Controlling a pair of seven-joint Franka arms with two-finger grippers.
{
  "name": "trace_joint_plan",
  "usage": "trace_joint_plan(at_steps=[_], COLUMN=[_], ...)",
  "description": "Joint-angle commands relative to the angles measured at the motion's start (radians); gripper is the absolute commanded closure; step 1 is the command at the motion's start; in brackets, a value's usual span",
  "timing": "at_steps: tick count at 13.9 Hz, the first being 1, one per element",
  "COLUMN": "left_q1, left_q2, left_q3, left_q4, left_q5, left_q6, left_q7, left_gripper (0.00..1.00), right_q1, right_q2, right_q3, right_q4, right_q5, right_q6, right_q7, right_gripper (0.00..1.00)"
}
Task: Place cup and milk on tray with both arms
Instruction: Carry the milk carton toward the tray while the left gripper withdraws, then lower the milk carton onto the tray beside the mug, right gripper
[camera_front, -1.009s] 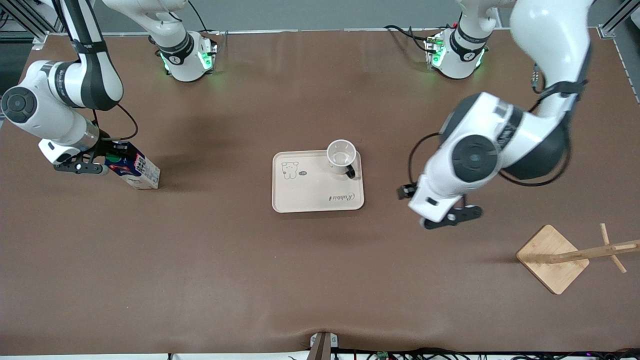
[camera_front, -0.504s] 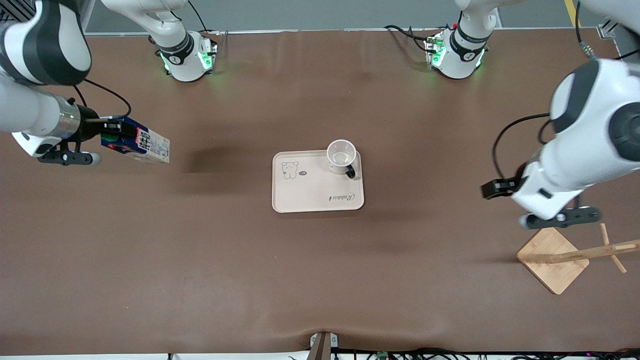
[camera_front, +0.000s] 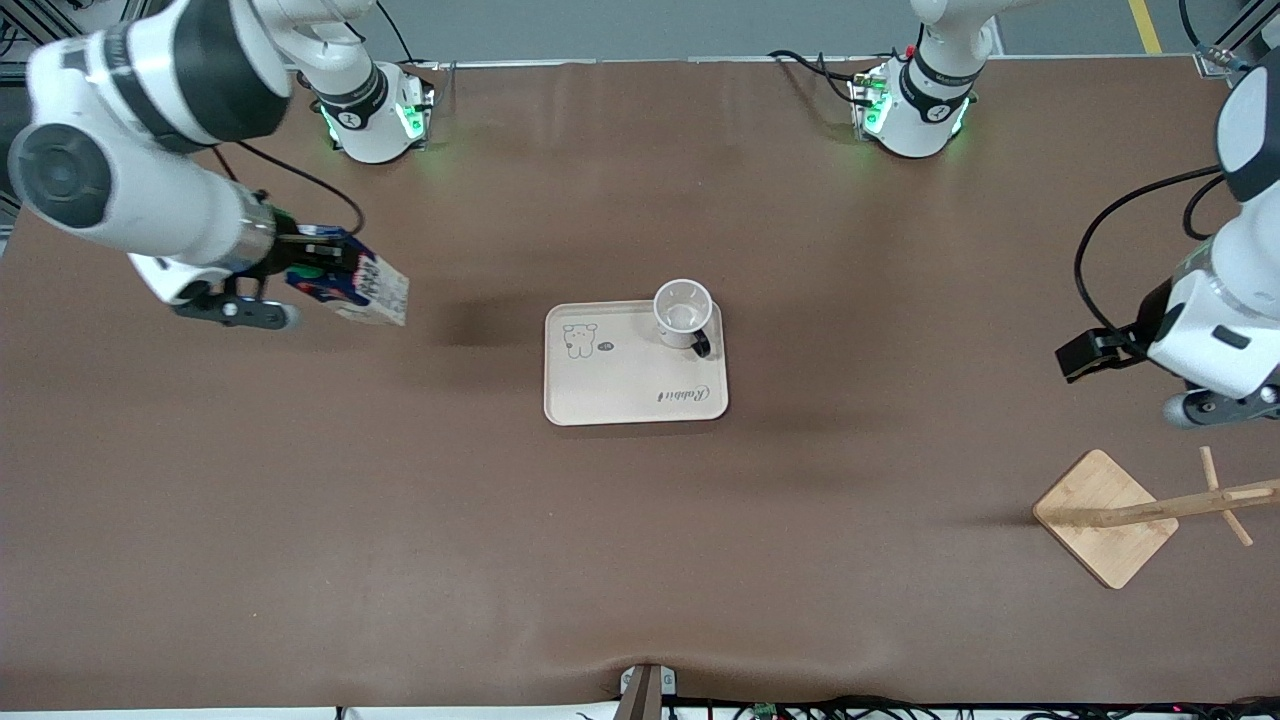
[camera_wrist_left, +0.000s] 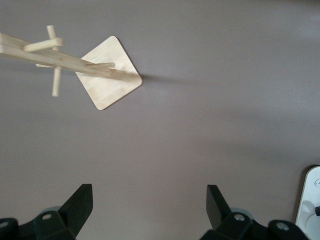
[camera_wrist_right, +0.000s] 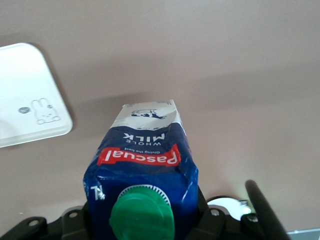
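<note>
The white cup (camera_front: 683, 312) stands upright on the beige tray (camera_front: 620, 390), at the tray corner toward the left arm's base. My right gripper (camera_front: 305, 272) is shut on the dark blue milk (camera_front: 352, 288) and holds it tilted in the air over bare table, toward the right arm's end from the tray. In the right wrist view the milk (camera_wrist_right: 142, 155) fills the right gripper (camera_wrist_right: 142, 222), green cap toward the camera, and the tray (camera_wrist_right: 25, 100) shows farther off. My left gripper (camera_wrist_left: 148, 205) is open and empty over bare table near the wooden stand.
A wooden stand with a square base (camera_front: 1105, 517) and a leaning pegged post stands toward the left arm's end, nearer the front camera; it also shows in the left wrist view (camera_wrist_left: 107, 80). A tray corner (camera_wrist_left: 311, 200) shows at that view's edge.
My right gripper has lifted the milk off the table and carried it toward the tray. My left arm has swung away from the tray toward its own end of the table.
</note>
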Motion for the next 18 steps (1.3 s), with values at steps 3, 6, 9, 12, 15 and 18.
trace_joint_plan(at_steps=[3, 6, 9, 12, 15, 18], left_q1=[0.02, 0.019, 0.017, -0.042, -0.186, -0.305], left_q2=[-0.062, -0.098, -0.116, -0.15, -0.213, -0.331], left_q3=[-0.008, -0.015, -0.037, 0.017, 0.249, 0.425], left_q4=[-0.027, -0.028, -0.033, -0.053, -0.111, -0.275], left_q5=[0.009, 0.001, -0.002, -0.022, -0.133, -0.183], left_q6=[-0.046, -0.072, -0.072, -0.071, -0.057, 0.032], left_q7=[0.015, 0.016, 0.016, 0.046, 0.171, 0.256], left_gripper=[0.0, 0.0, 0.0, 0.0, 0.0, 0.0], right_q1=[0.006, 0.03, 0.069, 0.162, 0.204, 0.212], right_q2=[0.128, 0.19, 0.269, 0.353, 0.421, 0.438], right_q3=[0.141, 0.182, 0.231, 0.234, 0.234, 0.234], right_q4=[0.099, 0.102, 0.102, 0.112, 0.152, 0.151], right_q5=[0.007, 0.012, 0.004, -0.054, -0.16, -0.195], right_q6=[0.076, 0.2, 0.315, 0.438, 0.445, 0.44], right_q7=[0.061, 0.097, 0.236, 0.32, 0.34, 0.334], right_gripper=[0.67, 0.67, 0.67, 0.67, 0.67, 0.66])
